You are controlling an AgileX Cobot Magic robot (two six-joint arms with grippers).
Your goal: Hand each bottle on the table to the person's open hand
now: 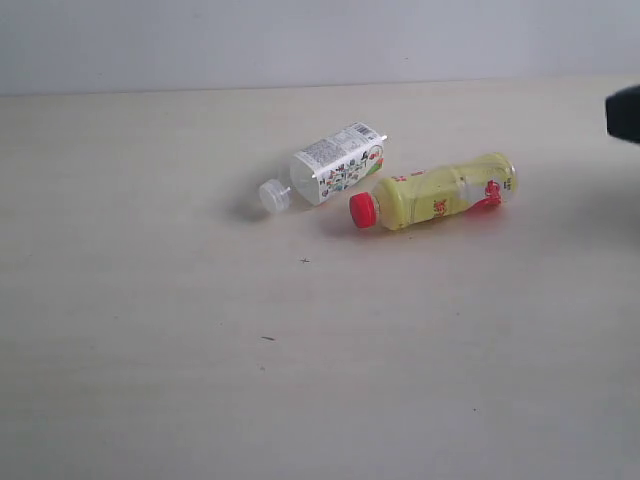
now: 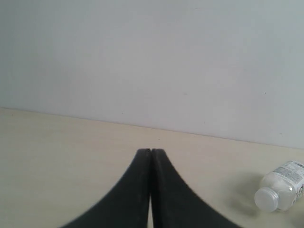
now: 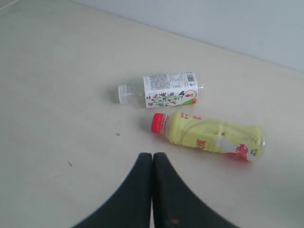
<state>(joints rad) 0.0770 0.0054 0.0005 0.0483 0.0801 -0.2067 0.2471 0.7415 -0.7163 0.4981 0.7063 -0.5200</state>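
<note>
The black fingers [image 3: 142, 190] of the right claw [image 3: 152, 154] fill the near edge of its wrist view, pressed tip to tip with no gap and nothing between them. The left claw [image 2: 150, 151] is likewise closed on itself, empty.

Two bottles lie on their sides on the pale beige worktop [image 1: 200, 380], a little right of centre in the exterior view. The yellow plastic bottle with a red cap [image 1: 435, 192] [image 3: 209, 134] points its cap between 8 and 9 o'clock. The squarish clear plastic bottle with a white printed label [image 1: 335, 165] [image 3: 166, 90] [image 2: 282, 185] lies just beside it at about 10 o'clock – a narrow gap shows between them – with its clear cap toward 8 o'clock.

A black blurred shape [image 1: 623, 113] sits at the frame's right edge, at about 2 o'clock from the yellow bottle; it is the right claw.
</note>
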